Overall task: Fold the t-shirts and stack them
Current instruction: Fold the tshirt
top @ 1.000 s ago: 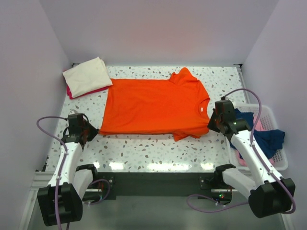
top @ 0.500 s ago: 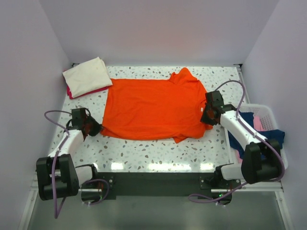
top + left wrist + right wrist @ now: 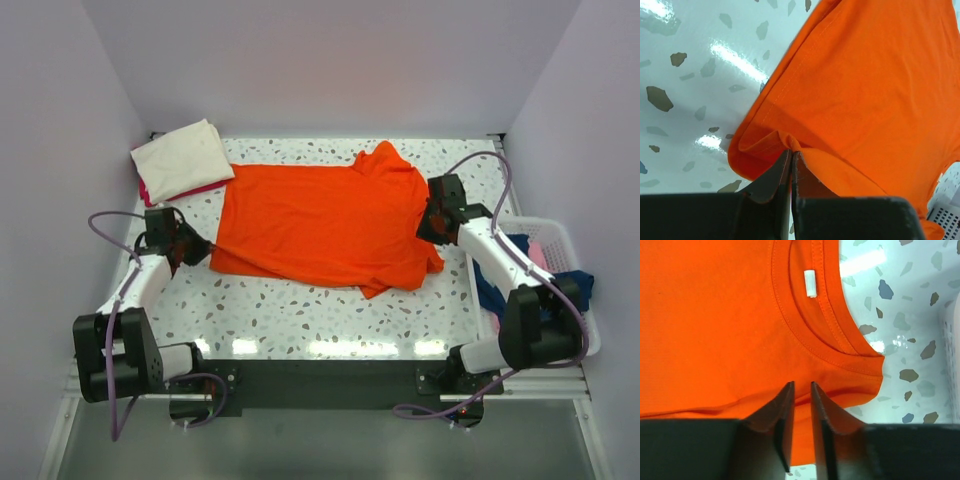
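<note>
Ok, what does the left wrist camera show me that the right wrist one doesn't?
Only the left wrist view: the left gripper pinched shut on a bunched corner of the orange t-shirt, with the stitched hem running away from it. Only the right wrist view: the shirt's collar with its white tag, and the right gripper with its jaws slightly apart over the cloth beside the collar, nothing visibly pinched. Both: orange cloth lying on the speckled table.
</note>
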Available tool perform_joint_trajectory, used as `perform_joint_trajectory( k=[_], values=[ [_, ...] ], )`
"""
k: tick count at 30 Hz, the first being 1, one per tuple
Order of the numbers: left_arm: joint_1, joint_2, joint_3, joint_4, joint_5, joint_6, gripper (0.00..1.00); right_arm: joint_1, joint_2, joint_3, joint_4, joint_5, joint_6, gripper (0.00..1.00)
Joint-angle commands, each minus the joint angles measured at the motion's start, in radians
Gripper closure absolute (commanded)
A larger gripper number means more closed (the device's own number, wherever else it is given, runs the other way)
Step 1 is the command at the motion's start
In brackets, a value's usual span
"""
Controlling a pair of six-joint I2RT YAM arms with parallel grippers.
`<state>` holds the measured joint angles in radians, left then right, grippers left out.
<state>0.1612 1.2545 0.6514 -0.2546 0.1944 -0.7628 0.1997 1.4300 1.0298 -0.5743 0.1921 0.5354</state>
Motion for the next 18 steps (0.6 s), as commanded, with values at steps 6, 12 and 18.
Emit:
perform_joint_trajectory(
  k=[6,12,18],
  values=[
    [-0.003,-0.119,-0.105,-0.005,0.042,0.002,0.92,-0.005,-0.204,-0.167,-0.013,0.015,0.011,0.59],
    [-0.002,-0.139,-0.130,-0.008,0.053,0.006,0.92,-0.005,-0.240,-0.260,0.049,-0.019,0.032,0.56],
    [-0.003,-0.162,-0.121,-0.031,0.043,0.013,0.92,-0.006,-0.203,-0.281,0.103,-0.069,0.061,0.56]
  ],
)
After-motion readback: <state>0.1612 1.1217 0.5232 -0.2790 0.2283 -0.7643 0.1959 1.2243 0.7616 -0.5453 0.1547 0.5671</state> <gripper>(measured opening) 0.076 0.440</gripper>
